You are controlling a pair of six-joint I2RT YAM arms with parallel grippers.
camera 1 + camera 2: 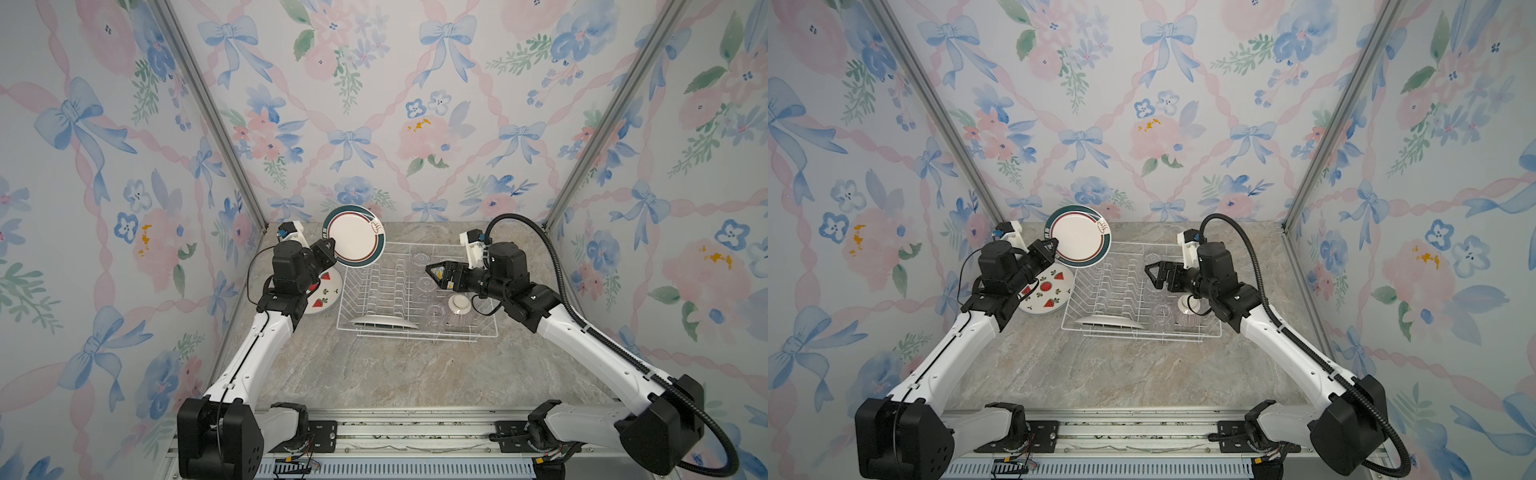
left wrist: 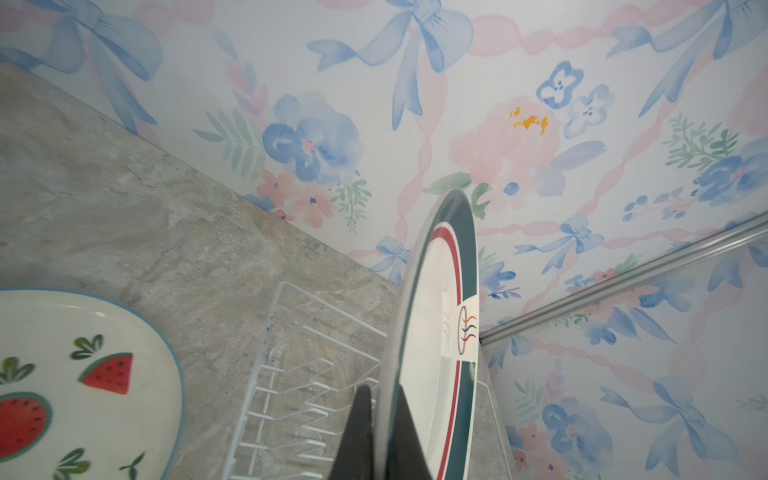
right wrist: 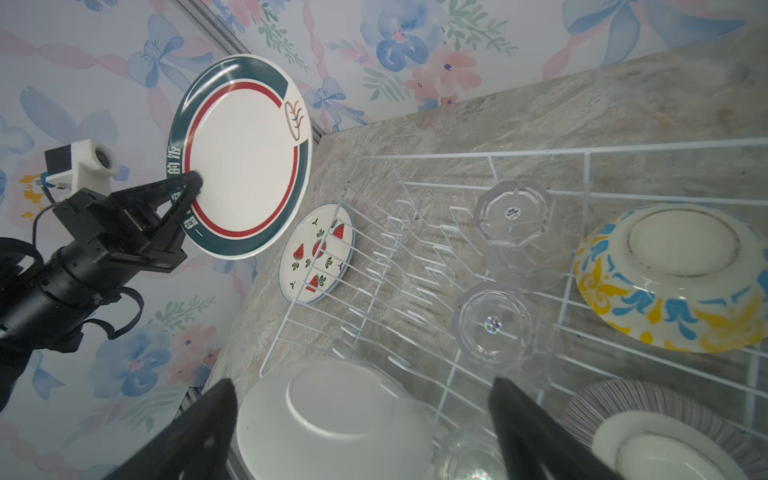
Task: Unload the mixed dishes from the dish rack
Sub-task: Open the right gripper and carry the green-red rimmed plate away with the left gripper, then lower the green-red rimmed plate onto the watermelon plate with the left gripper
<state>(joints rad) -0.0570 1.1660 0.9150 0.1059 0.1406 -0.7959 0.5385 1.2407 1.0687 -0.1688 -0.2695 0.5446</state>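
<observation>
My left gripper is shut on the edge of the teal-brown rimmed plate and holds it upright in the air over the far left corner of the dish rack. The watermelon plate lies on the table left of the rack. My right gripper hangs open above the rack, holding nothing. In the rack stand a white plate, three glass cups, a yellow-blue bowl and a purplish striped bowl.
The marble tabletop stretches in front of the rack. Floral walls close in the back and both sides, with metal corner posts. A metal rail runs along the front edge.
</observation>
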